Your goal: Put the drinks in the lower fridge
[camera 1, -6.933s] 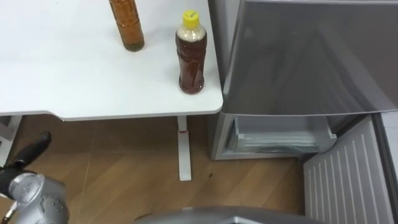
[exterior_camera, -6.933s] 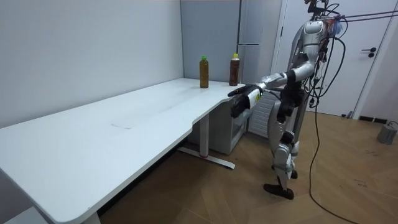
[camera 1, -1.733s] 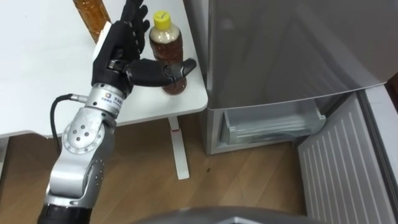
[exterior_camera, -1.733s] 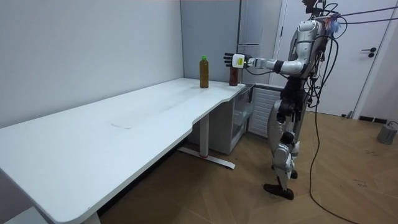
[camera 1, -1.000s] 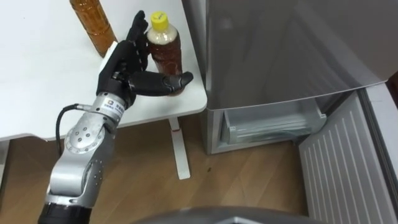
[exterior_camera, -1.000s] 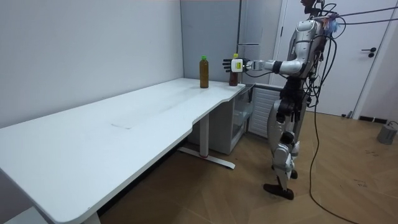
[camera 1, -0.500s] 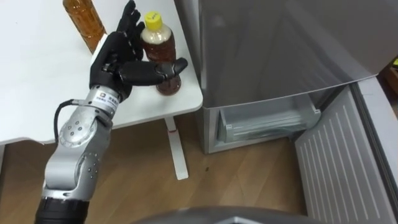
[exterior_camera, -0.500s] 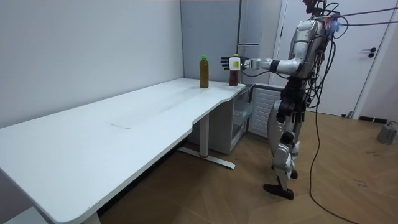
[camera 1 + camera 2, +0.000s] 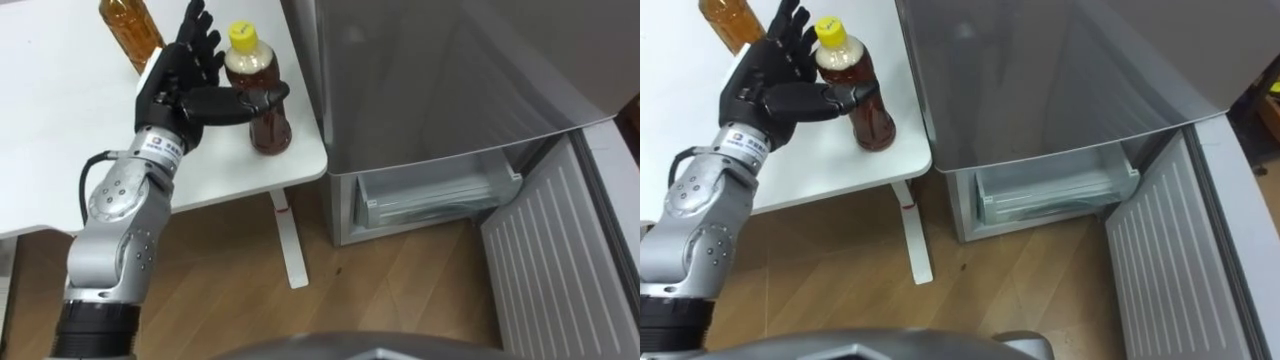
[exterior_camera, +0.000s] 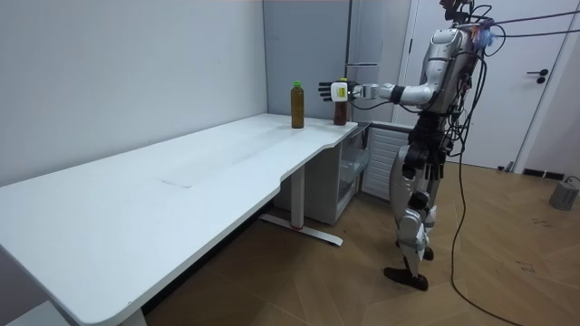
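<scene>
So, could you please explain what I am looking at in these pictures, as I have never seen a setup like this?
This is a two-legged humanoid robot with two arms and five-fingered hands. Two pictures come from the camera on its head, looking down. The third comes from a camera in the room and shows the robot standing at the end of a white table, beside a grey fridge. Two bottles of brown drink stand on the table. Its left hand is open at the yellow-capped bottle, with fingers straight behind it and the thumb across its front. The other bottle stands further left. The fridge's lower door is open, showing a drawer.
</scene>
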